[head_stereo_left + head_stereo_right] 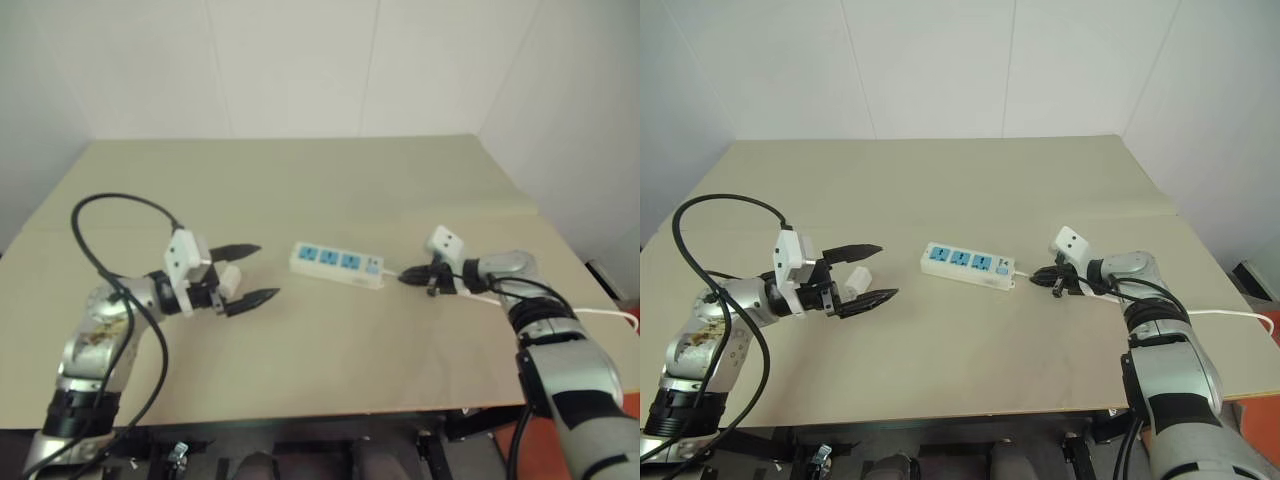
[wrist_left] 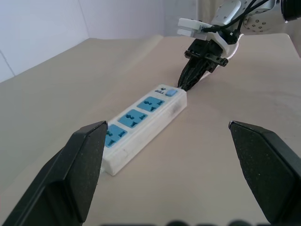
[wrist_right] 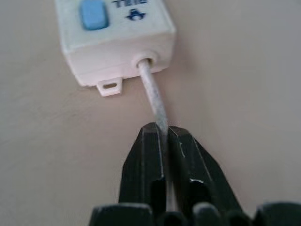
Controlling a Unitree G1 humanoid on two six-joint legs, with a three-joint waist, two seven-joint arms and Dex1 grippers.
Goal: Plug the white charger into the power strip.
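The right gripper (image 3: 165, 134) is pinched shut on the thin cord (image 3: 153, 92) just behind the switch end of the power strip (image 1: 968, 264), apparently steadying it near table (image 1: 940, 180) centre. The left gripper (image 1: 865, 272) stands spread wide; the white charger (image 1: 856, 277) lies on the table below it, ungrasped. Next move, judged: the right gripper opening to let go of the cord. The right wrist view confirms the cord pinch; the head views show the charger.
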